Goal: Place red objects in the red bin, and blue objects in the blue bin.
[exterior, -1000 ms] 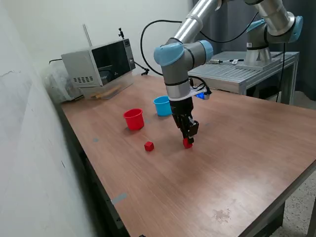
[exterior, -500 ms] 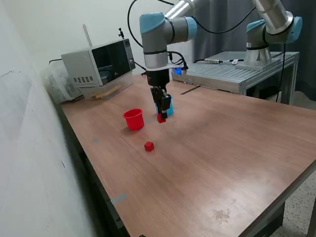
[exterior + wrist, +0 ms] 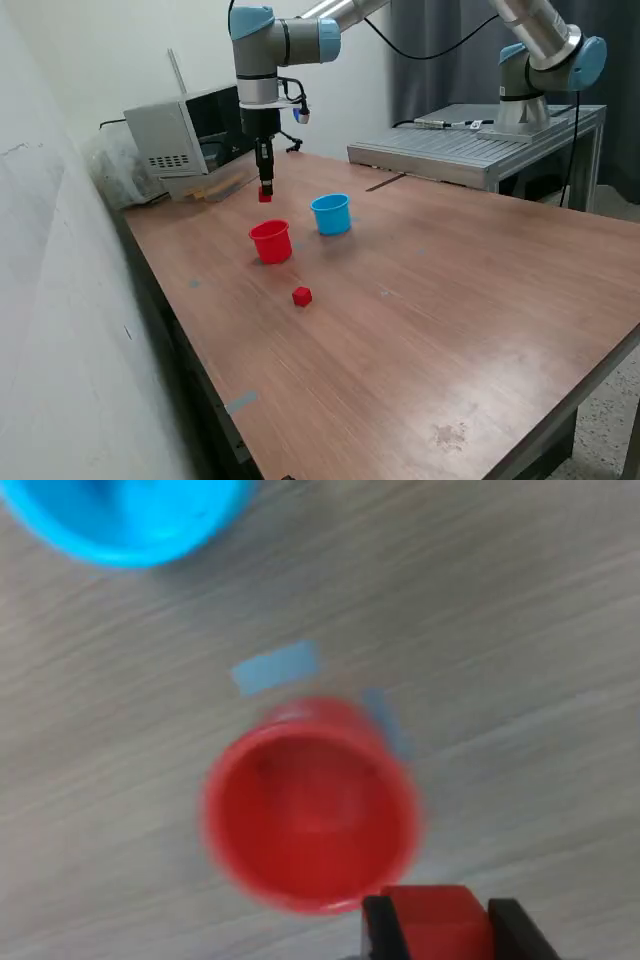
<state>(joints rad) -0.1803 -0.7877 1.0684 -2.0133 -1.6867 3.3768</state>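
My gripper (image 3: pixel 265 193) is shut on a small red cube (image 3: pixel 265 196) and holds it in the air above and just behind the red cup (image 3: pixel 271 241). In the wrist view the cube (image 3: pixel 437 923) sits between the two dark fingers (image 3: pixel 378 925), beside the rim of the open red cup (image 3: pixel 310 805). The light-blue cup (image 3: pixel 331 213) stands on the table at the exterior view's right of the red cup; its edge shows in the wrist view (image 3: pixel 130 520). A second red cube (image 3: pixel 302 296) lies on the table in front of the red cup. No dark blue cubes are in view.
A grey box-shaped device (image 3: pixel 200 128) stands at the table's back, behind my gripper. A metal table (image 3: pixel 480 150) with a second arm's base (image 3: pixel 525 100) is at the back right. Pale tape patches (image 3: pixel 276 667) mark the wooden table (image 3: pixel 450 330).
My gripper lifted the red cube off the table and carried it up and to the exterior view's left, past the blue cup, to above the red cup.
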